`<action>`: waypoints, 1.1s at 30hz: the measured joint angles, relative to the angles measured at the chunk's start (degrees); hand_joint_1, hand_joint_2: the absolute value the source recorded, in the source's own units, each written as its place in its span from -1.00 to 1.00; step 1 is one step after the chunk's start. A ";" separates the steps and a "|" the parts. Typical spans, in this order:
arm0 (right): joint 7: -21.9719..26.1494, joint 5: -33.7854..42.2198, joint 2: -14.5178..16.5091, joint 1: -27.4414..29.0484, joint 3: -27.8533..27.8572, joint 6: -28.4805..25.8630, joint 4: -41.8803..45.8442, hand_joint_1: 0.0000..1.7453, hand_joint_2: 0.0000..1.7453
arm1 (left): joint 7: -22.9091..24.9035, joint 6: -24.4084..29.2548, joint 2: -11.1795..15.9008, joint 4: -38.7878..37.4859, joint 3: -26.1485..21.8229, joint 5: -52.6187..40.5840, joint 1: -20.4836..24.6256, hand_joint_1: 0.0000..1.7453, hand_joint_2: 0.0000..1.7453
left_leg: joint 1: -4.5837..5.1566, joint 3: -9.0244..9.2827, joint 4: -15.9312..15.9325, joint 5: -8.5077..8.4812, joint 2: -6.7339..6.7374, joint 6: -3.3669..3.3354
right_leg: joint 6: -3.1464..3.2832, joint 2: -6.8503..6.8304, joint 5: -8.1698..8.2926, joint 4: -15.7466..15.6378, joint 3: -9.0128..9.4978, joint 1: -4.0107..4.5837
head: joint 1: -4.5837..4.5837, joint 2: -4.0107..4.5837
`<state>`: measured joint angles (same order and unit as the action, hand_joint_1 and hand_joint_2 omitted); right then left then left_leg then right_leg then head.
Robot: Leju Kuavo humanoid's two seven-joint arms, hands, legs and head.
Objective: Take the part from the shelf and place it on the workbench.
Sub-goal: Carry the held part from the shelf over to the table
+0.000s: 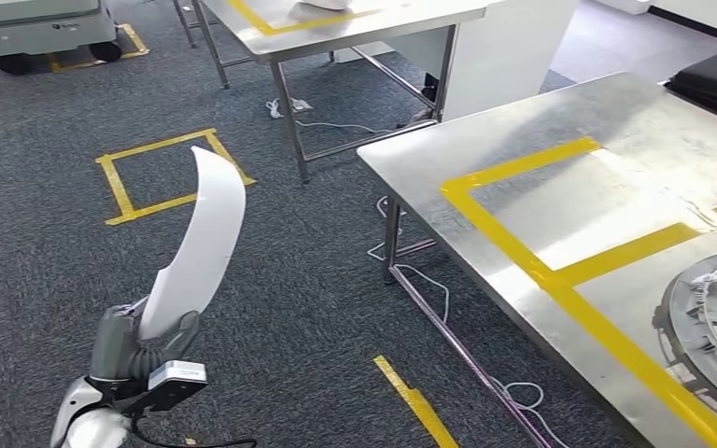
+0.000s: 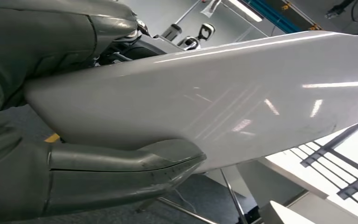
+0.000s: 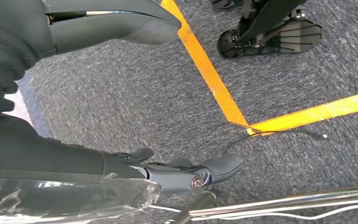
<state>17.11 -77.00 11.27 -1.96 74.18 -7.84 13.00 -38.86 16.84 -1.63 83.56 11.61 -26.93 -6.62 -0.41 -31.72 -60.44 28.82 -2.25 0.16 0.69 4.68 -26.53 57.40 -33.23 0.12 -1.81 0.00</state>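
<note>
Left hand (image 1: pixel 135 341): low at the near left, fingers (image 2: pixel 121 170) clamped on the base of the white curved part (image 1: pixel 201 247), which stands upright above the carpet (image 1: pixel 47 271) (well apart from the bench). Right hand (image 3: pixel 135 163): hangs over carpet, fingers apart, holding nothing. Bench (image 1: pixel 523 159): steel, to the right, marked with yellow tape (image 1: pixel 513 243); a grey wheel cover (image 1: pixel 714 322) lies at its near right. Second bench (image 1: pixel 355 28): beyond.

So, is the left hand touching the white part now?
Touching. In the left wrist view the left hand clamps the white part between thumb and fingers; the head view shows the part rising from that hand.
</note>
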 joint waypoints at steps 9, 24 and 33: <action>-0.30 -1.49 -0.11 -0.11 -0.42 0.98 -0.01 -1.00 1.00 | 4.21 0.99 0.08 0.07 -0.79 -2.47 1.72 0.94 1.00 | 0.05 1.51 4.71 -1.15 2.82 -1.71 | -2.45 -3.79 -5.97 12.36 -7.34 -0.37 | -0.48 0.00; -0.20 -1.95 -0.43 -0.20 -1.14 0.87 -0.01 -1.00 1.00 | 5.16 0.99 -0.07 0.07 -1.26 -3.12 2.78 0.94 1.00 | 0.05 -2.76 -6.91 6.36 3.26 1.12 | -0.05 -4.17 -0.31 -0.52 0.38 -0.43 | 0.03 0.00; -0.15 -2.02 -0.43 -0.24 -1.16 0.89 -0.02 -1.00 1.00 | 5.26 1.00 -0.07 0.07 -1.64 -3.13 2.86 0.94 1.00 | -0.06 0.55 2.96 -0.70 -1.41 -0.21 | -0.99 1.44 -0.02 0.02 -0.25 -0.24 | -0.01 0.00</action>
<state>16.96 -79.02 10.84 -2.20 73.02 -6.95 12.99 -33.61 17.84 -1.70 83.62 9.97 -30.06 -3.76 -0.46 -31.16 -57.48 28.12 -3.66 -0.05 -0.29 6.11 -26.55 57.41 -33.47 -0.13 -1.83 0.00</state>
